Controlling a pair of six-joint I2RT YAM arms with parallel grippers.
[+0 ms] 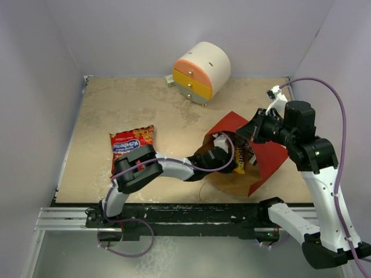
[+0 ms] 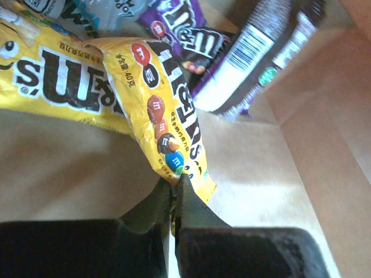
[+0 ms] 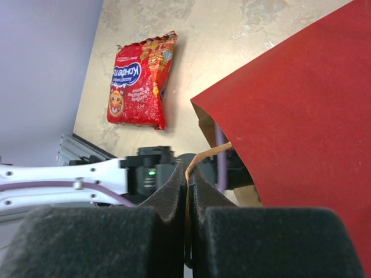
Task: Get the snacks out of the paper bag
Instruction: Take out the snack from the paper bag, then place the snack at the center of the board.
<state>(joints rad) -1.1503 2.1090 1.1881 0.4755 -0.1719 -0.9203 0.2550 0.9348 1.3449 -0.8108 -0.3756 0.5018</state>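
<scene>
While right fingers (image 3: 178,196) pinch the bag's handle (image 3: 208,152), left fingers (image 2: 182,196) clamp a yellow packet (image 2: 168,110) — a purple packet (image 2: 186,29) crowds behind.

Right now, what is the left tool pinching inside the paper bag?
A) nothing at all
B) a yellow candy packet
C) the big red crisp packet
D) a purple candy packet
B: the left wrist view shows the left tool shut on the edge of a yellow candy packet; the red crisp packet lies out on the table.
</scene>
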